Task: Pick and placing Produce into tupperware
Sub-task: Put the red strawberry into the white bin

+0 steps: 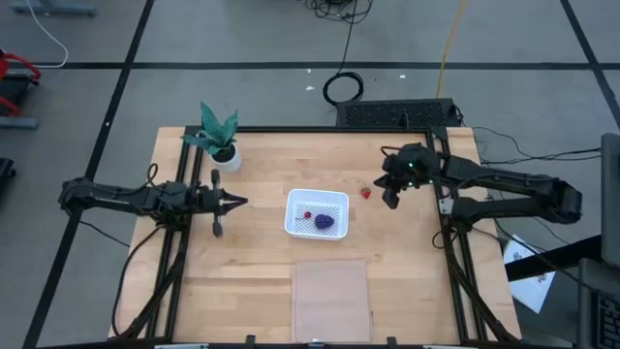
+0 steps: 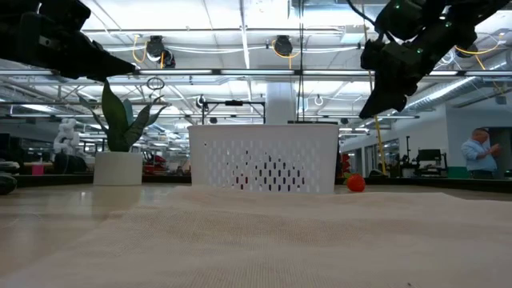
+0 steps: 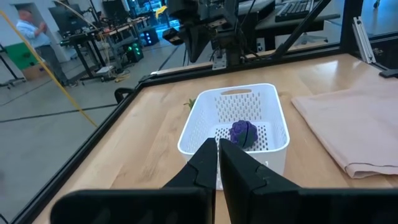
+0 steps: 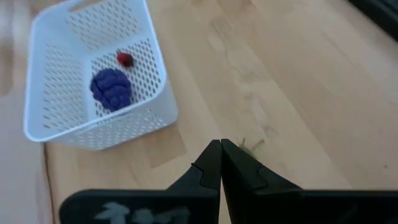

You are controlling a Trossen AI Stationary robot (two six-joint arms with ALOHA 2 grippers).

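1. Low view: nearest the camera, pale pinkish cloth (image 2: 264, 240) fills the bottom half of frame. High view shows it as a flat rectangle at lower centre (image 1: 331, 299).
2. Behind it, white perforated tupperware (image 2: 263, 158) at frame centre, sitting on the wooden table (image 1: 252, 262). High view puts it mid-table (image 1: 298, 206).
3. Inside the tupperware: purple lumpy cluster (image 1: 324, 222) and a small red piece (image 1: 308, 215). Right wrist view shows both on the dotted base, cluster (image 4: 112, 89), red piece (image 4: 125, 59) just beside it, apart.
4. One red strawberry piece (image 1: 366, 192) lies on bare table just right of the tupperware, outside it. Low view: at the tupperware's right edge (image 2: 356, 183).
5. Right gripper (image 1: 391, 197) hangs above the table right of that strawberry, upper right in low view (image 2: 376, 108). Right wrist view: fingers (image 4: 208, 165) clenched together, holding nothing.
6. Left gripper (image 1: 240, 202) is left of the tupperware, tip pointing at it, well apart. Left wrist view: fingers (image 3: 205, 165) pressed closed, empty; the tupperware (image 3: 199, 121) and cluster (image 3: 244, 132) sit ahead.
7. Potted plant (image 1: 219, 136) at upper left of table; left of tupperware in low view (image 2: 122, 136).
8. Far back, a person (image 2: 478, 152) stands at right edge of the low view.
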